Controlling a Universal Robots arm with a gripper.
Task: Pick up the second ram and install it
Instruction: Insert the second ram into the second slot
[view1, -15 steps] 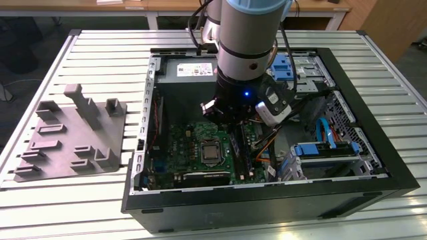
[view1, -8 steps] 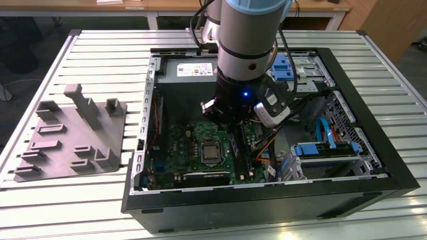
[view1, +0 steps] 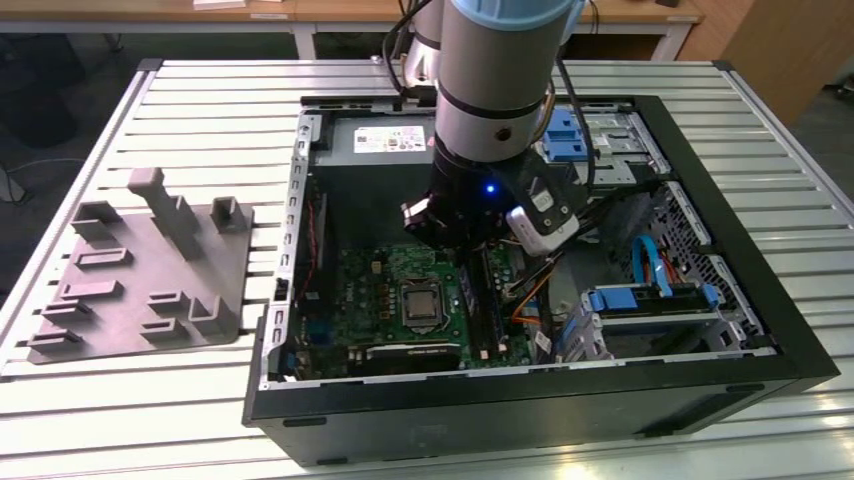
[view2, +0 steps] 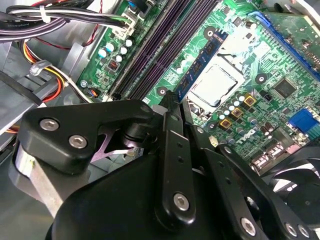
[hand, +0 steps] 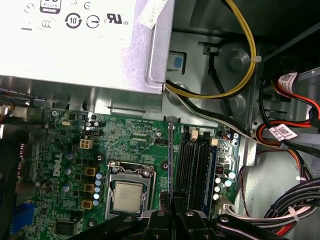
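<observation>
Gripper (hand: 171, 212) clenched on the memory stick (hand: 170, 165) — held edge-on beside the motherboard's (hand: 135, 145) slots (hand: 195, 167) — should keep it square over one.

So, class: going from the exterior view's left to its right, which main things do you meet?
Grey holder → motherboard → arm → blue drive bay, the last three inside the case.

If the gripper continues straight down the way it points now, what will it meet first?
Probably the memory slots on the motherboard: the gripper, shut on the second ram, hangs above them. Depth is unclear.
</observation>
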